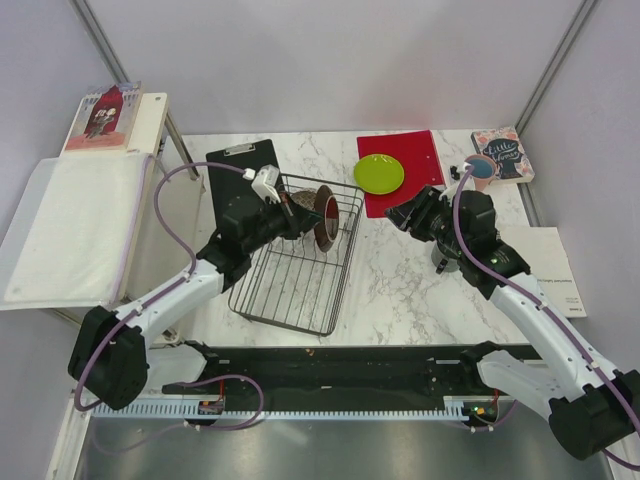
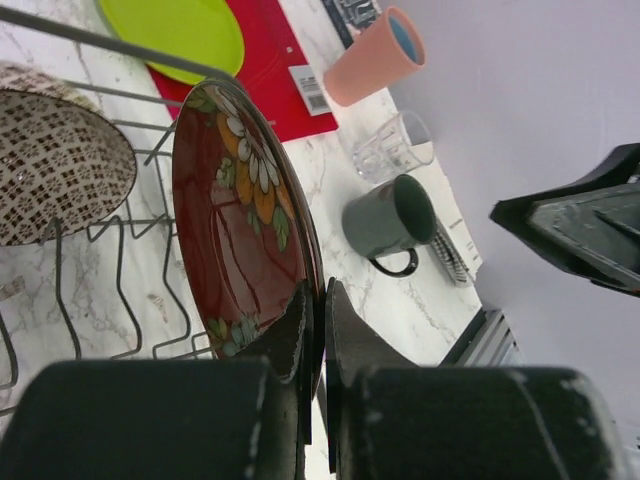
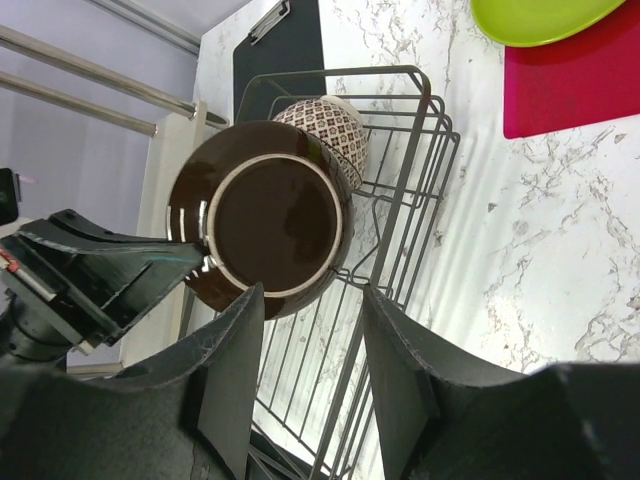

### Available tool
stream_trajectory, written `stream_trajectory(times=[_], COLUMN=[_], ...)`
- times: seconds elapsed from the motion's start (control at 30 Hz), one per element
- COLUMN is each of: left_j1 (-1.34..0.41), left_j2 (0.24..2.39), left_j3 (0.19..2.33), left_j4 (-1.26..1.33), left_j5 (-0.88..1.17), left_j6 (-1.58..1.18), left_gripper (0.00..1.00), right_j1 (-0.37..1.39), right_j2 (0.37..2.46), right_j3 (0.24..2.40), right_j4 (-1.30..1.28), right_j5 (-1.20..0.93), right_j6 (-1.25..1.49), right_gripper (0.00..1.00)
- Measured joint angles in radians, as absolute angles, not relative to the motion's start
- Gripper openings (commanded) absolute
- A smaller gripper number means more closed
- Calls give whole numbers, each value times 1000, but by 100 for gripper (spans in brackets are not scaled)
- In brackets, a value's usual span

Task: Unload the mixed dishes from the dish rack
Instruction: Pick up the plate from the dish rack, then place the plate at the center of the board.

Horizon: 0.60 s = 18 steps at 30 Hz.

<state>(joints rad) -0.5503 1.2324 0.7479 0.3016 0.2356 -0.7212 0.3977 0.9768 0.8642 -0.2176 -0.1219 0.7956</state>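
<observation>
The dish rack (image 1: 344, 270) stands left of centre. The dark red patterned plate (image 1: 327, 215) is held up in the air over it, near the beige mesh-patterned bowl (image 1: 303, 200). My left gripper (image 1: 312, 222) is shut on the plate's rim (image 2: 235, 210), with the bowl (image 2: 55, 165) behind it. My right gripper (image 1: 392, 218) is open and empty, just right of the rack, facing the plate's brown back (image 3: 265, 215). The lime-green plate (image 1: 379, 173), pink cup (image 1: 481, 172), clear glass (image 2: 392, 145) and grey mug (image 2: 390, 220) sit outside the rack on the right.
The lime-green plate lies on a red mat (image 1: 415, 150). A black clipboard (image 1: 232, 170) lies behind the rack. A book (image 1: 505, 152) lies at the far right, papers (image 1: 550, 265) under my right arm. A white side stand (image 1: 75, 225) stands at left.
</observation>
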Motion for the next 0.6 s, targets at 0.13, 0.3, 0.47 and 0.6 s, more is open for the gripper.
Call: stream_trajectory(times=[0.13, 0.3, 0.47, 0.6], left_j1=[-550, -552, -603, -759], left_j2=[1208, 1193, 1163, 1113], left_j3=[786, 889, 1025, 1039], left_j4=[287, 192, 12, -81], left_j5=[286, 339, 261, 50], left_j6=[-717, -636, -435, -177], left_gripper=[2, 2, 2, 2], right_j1=[398, 398, 398, 398], right_j2=[973, 971, 973, 973], right_j3=[864, 864, 893, 968], right_j4=[-218, -220, -283, -344], right_j5=[-122, -112, -84, -53], right_j6=[796, 796, 784, 762], right_gripper=[51, 52, 52, 53])
